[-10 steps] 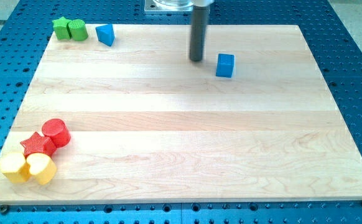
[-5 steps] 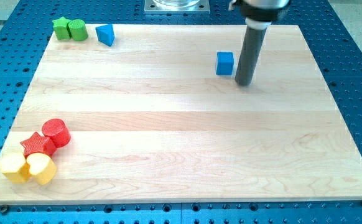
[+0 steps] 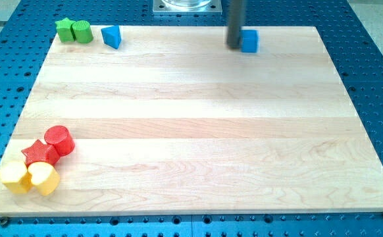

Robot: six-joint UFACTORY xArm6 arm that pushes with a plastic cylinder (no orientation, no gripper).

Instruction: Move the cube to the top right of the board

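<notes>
A blue cube sits near the top edge of the wooden board, right of the middle. My tip is right against the cube's left side, touching it or nearly so. The rod rises straight up out of the view's top.
A blue wedge-like block, a green cylinder and a green star-like block lie at the top left. A red cylinder, a red star and two yellow blocks cluster at the bottom left.
The cube has moved up and a little right, toward the board's top edge. My tip went from the cube's left to its right, and now stands at its left again.
</notes>
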